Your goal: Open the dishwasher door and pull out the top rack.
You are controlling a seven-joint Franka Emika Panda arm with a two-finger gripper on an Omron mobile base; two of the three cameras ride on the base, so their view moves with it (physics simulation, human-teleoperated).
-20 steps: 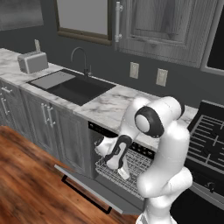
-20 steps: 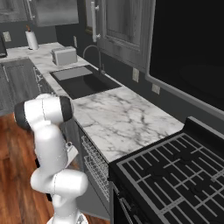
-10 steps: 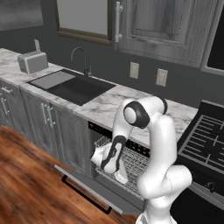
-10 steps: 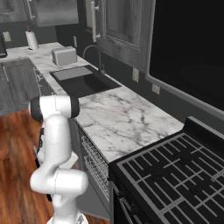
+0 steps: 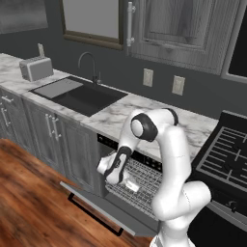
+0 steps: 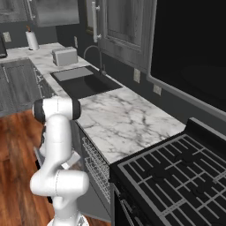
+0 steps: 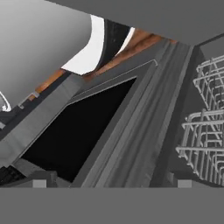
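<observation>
Kitchen: dark grey wall, grey wood-grain cabinets above and below, wooden floor (image 5: 29, 207) in front.
Worktop: white marble worktop (image 5: 144, 113) runs along the wall, from the toaster end at the left to the stove at the right.
Stove: black stove (image 6: 176, 176) with grates sits at the worktop's right end, touching its edge.
Sink: dark sink (image 5: 84, 95) is set into the worktop's left half, its curved faucet (image 5: 89, 65) at the back edge.
Dishwasher door: the dishwasher door (image 5: 103, 205) is folded down flat under the worktop's front edge, between the base cabinets and the stove, its black bar handle (image 5: 94, 214) at the outer edge over the floor.
Top rack: the top rack (image 5: 147, 176), a white wire basket, is still pushed inside the dishwasher; from the right base view its wire side (image 6: 99, 165) shows just below the worktop's edge.
Arm: white arm bends down from its elbow in front of the worktop to the rack's left front corner.
Gripper: the gripper (image 5: 115, 174) hangs at the rack's left edge, jaws spread wide and holding nothing; whether a finger touches the wire cannot be told.
Toaster: silver toaster (image 5: 36, 68) stands near the worktop's far left end.
Outlets: two pale outlets (image 5: 147, 77) are on the wall above the worktop's back edge.
</observation>
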